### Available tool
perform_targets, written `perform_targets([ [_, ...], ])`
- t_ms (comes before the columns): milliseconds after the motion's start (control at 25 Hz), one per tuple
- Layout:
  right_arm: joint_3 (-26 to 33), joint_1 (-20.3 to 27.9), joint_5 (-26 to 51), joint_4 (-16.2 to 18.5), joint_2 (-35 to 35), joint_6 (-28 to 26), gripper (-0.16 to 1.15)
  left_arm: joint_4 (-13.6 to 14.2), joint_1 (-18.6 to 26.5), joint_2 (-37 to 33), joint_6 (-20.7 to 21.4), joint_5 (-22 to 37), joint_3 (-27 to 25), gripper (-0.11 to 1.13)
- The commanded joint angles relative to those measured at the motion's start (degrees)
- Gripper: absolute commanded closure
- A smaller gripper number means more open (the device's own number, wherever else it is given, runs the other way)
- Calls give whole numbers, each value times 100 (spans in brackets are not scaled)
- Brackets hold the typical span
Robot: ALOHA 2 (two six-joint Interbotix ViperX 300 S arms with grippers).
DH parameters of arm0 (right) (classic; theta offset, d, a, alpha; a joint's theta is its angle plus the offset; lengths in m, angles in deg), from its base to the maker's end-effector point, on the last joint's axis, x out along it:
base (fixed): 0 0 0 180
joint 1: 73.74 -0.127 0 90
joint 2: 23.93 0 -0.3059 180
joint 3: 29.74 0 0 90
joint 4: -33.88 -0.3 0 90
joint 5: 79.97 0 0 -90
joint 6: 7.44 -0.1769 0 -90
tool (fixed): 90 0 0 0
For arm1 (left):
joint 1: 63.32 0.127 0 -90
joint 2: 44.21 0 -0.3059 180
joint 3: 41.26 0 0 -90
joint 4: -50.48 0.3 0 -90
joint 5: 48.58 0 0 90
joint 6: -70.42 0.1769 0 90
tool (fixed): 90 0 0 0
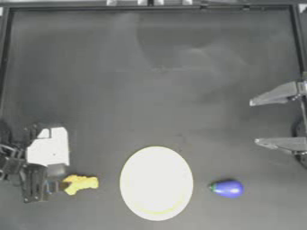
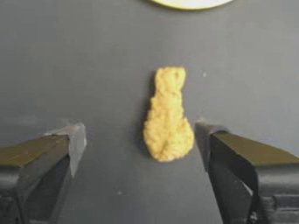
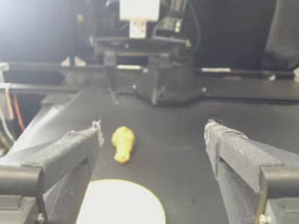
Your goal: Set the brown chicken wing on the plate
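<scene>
We are hovering the left claw [image 2: 140,135] low at the near left of the bench [image 1: 156,81], its jaws spread wide and holding nothing. The brown chicken wing [image 2: 168,116] is lying flat on the bench between the jaw tips and just ahead of them, its thin end pointing toward the plate [image 1: 156,183], which is sitting near it on the right. The wing is looking small, light and lumpy, probably a rigid toy piece with a rough skin that should not be slipping much. We are judging the fat rounded end the best place to pinch, since its sides are offering the widest bearing for the jaws. A blue-purple eggplant [image 1: 228,188] is resting just right of the plate. The right claw [image 1: 256,123] is waiting at the right edge, open and empty.
</scene>
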Motion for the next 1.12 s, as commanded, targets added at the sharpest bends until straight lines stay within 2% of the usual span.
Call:
perform_targets([
  [40,97,0,-26,-26,26,0,-2,-9,-88,185,-114,-18,176,-1],
  [320,88,0,-26,-26,35,0,-2,-18,-255,773,-501,-211,211,-1],
  [680,88,0,-44,-9,44,0,-2,-79,-272,1485,-563,-422,220,-1],
  [1120,35,0,-70,-9,44,0,-2,-79,-272,1854,-861,-835,97,-1],
])
